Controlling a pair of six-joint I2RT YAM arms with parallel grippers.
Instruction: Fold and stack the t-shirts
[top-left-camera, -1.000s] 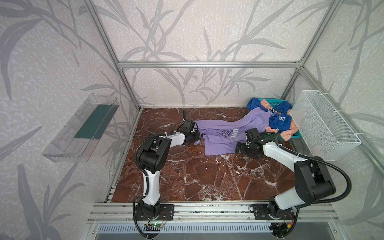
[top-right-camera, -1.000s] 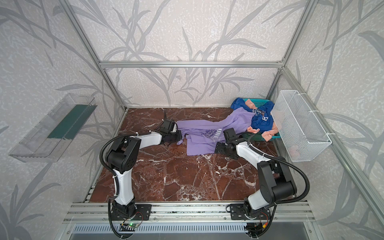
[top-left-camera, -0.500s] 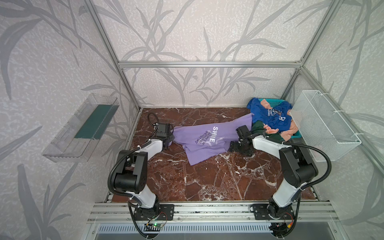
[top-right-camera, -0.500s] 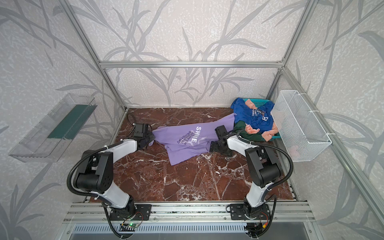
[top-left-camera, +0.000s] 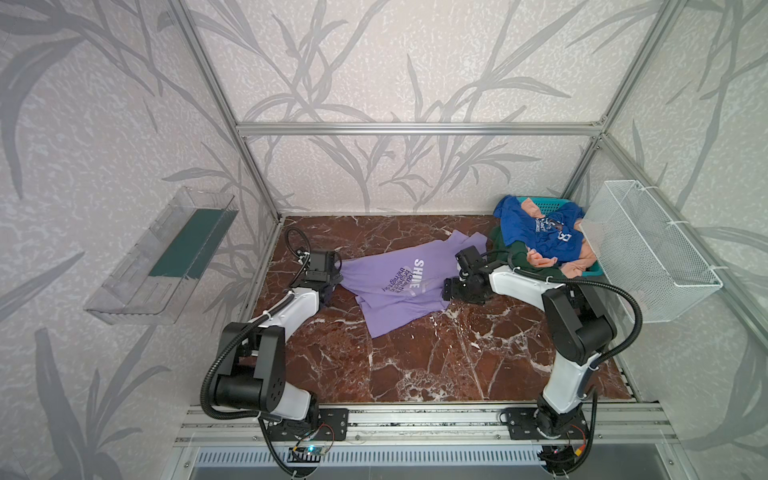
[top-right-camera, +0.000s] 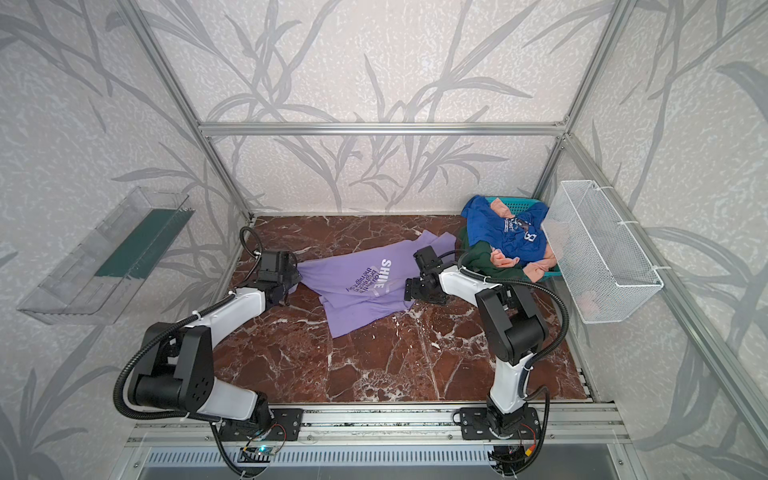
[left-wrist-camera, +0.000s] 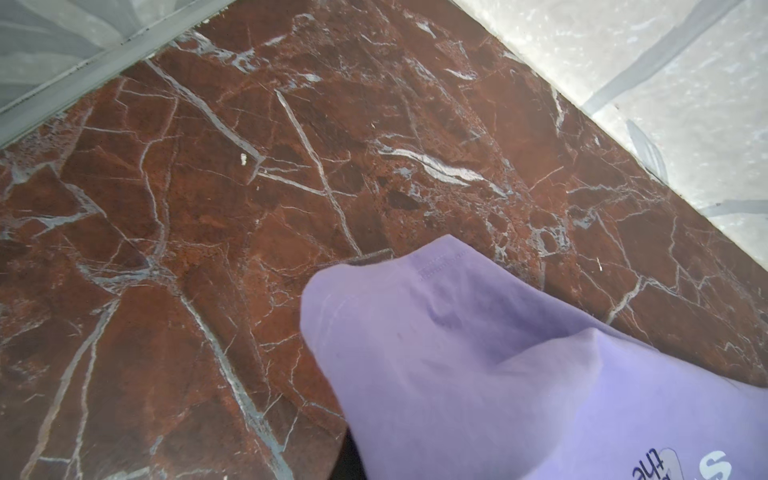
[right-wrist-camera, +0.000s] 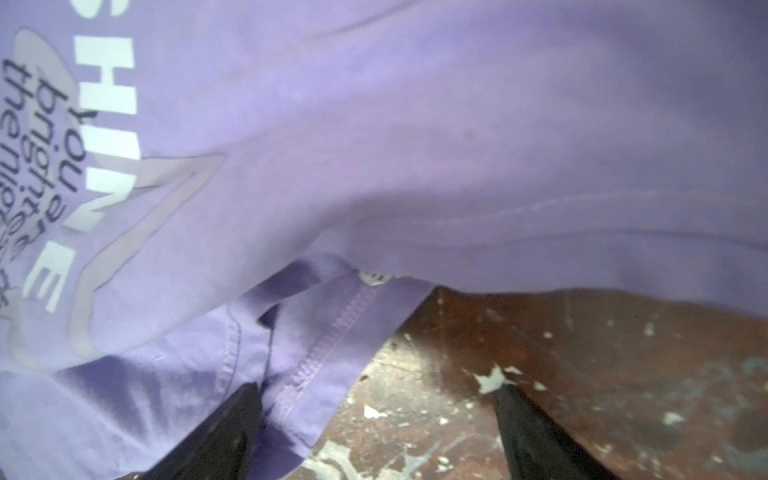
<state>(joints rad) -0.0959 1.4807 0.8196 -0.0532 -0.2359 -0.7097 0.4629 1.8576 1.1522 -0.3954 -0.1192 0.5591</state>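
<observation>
Right now the lavender "SHINE" t-shirt (top-left-camera: 395, 291) lies print-up and loosely spread near the middle of the marble table (top-left-camera: 415, 374). In both top views its long axis runs from about 8 o'clock to 2 o'clock.

Your left jaws are together, clamped on the shirt's 9 o'clock corner. In the left wrist view the cloth drapes over them and hides nearly all of the pads.

Your right jaws stand apart, low over the table at the shirt's 4 o'clock edge. The right wrist view shows a stitched hem (right-wrist-camera: 316, 365) reaching into the gap beside one of the dark fingers (right-wrist-camera: 232, 432), with nothing pinched there.

That hem is what the coming move turns on. It sits just ahead of the right jaws, toward 9 o'clock from them, and the right arm (top-left-camera: 515, 282) is the nearer one. I judge that closing there would give you two held points to pull the shirt flat for folding.

At 2 o'clock the royal blue t-shirt (top-left-camera: 536, 232), peach shirt (top-left-camera: 542, 261) and dark green shirt (top-left-camera: 505, 249) are heaped over the teal basket (top-left-camera: 548, 202). The green one lies right by the right arm's cable, so mind a snag.

The white wire basket (top-left-camera: 648, 249) and the clear wall bin (top-left-camera: 166, 257) are well apart
</observation>
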